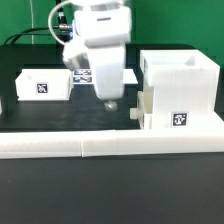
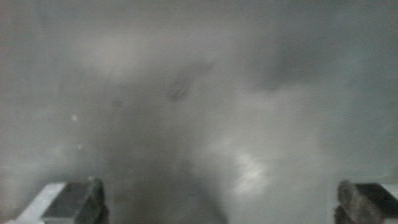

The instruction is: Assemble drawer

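Observation:
The large white box shell (image 1: 182,82) stands at the exterior view's right, with a tag on its front. A small knobbed tray (image 1: 146,108) sits against the shell's left side, and I cannot tell how far it is in. A second white tray (image 1: 45,85) with a tag stands at the left. My gripper (image 1: 110,101) points down over the black table between the two, touching nothing. In the wrist view my gripper (image 2: 222,206) shows only blurred grey surface below it. The fingertips (image 2: 71,203) stand wide apart, open and empty.
The long low white wall strip (image 1: 110,147) runs across the table. The marker board (image 1: 84,76) lies flat behind my gripper, partly hidden by the arm. Black cables hang at the back behind the arm.

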`<move>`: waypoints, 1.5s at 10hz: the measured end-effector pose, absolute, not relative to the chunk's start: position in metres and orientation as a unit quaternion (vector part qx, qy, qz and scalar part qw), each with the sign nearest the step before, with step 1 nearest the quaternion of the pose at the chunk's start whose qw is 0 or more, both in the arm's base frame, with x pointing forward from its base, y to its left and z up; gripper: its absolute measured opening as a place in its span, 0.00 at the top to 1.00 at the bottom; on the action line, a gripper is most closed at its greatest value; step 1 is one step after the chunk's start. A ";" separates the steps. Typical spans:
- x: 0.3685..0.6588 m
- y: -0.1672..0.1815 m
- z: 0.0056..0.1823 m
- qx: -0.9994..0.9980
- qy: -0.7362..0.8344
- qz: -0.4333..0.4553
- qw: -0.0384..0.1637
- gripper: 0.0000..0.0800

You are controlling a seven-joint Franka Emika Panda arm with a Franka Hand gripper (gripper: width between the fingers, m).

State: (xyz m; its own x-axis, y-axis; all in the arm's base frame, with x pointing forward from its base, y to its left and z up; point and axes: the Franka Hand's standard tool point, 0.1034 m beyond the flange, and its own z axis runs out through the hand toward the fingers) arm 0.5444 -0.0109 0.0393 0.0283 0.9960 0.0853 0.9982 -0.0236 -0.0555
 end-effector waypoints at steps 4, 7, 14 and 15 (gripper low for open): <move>0.515 -0.049 0.055 -0.738 -0.673 -0.034 0.016 0.19; 0.496 -0.062 0.056 -0.754 -0.655 -0.043 0.002 0.19; 0.476 -0.096 0.056 -0.886 -0.461 -0.057 -0.003 0.19; 0.470 -0.101 0.056 -0.909 -0.413 -0.057 0.000 0.19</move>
